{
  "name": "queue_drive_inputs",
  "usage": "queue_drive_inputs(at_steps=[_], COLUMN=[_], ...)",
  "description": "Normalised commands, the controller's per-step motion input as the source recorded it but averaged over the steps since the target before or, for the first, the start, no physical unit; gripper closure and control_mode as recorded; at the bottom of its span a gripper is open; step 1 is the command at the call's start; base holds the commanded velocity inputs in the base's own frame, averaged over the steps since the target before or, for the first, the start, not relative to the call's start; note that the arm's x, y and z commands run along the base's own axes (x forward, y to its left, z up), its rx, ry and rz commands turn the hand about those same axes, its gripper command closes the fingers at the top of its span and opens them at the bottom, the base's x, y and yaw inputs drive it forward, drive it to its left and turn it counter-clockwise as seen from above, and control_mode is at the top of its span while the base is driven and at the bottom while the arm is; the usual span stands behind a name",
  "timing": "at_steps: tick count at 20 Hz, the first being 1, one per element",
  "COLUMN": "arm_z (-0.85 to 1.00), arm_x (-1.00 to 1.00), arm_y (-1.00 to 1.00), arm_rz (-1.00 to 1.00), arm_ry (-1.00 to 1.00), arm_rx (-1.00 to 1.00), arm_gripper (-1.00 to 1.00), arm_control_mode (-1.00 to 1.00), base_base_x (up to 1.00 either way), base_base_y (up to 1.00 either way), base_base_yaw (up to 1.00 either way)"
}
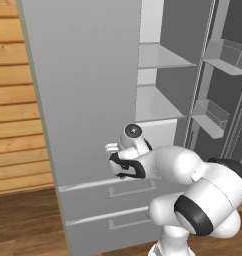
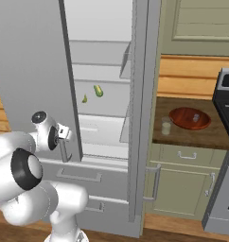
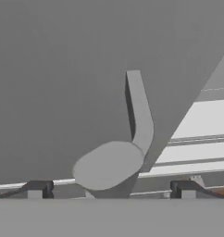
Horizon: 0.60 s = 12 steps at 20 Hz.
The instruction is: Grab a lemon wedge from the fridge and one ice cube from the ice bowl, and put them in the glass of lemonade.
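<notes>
right fridge (image 2: 36, 71) door open, wood-plank wall (image 1: 13, 100), brown counter (image 2: 201, 134)

fridge shelf (image 2: 104, 101), lemon wedge (image 2: 84, 99), counter (image 2: 192, 133), ice bowl (image 2: 189, 118)

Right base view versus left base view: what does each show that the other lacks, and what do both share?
Right base view alone: the lemon wedge on a fridge shelf beside a larger green item, plus the ice bowl and glass of lemonade on the counter. Left base view alone: a clear view of the right door's bins. Both: the wood plank wall, the open fridge, its drawers, and the open pincer by the left door's handle.
</notes>
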Motion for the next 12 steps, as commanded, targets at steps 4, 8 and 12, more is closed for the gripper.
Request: queue_drive_inputs(at_steps=[4,8,12], arm_z=[-0.29,-0.21,-0.13], arm_x=[0.49,0.43,0.45], arm_y=[0.0,0.0,0.05], arm_rz=[0.0,0.0,0.0], arm_ry=[-0.02,0.0,0.0], arm_rx=[0.0,0.0,0.0], arm_gripper=[-1.0,-1.0,1.0], arm_control_mode=[-1.0,-1.0,-1.0], base_base_x=[0.0,0.0,0.0], base_base_y=[0.0,0.0,0.0], base_base_yaw=[0.0,0.0,0.0])
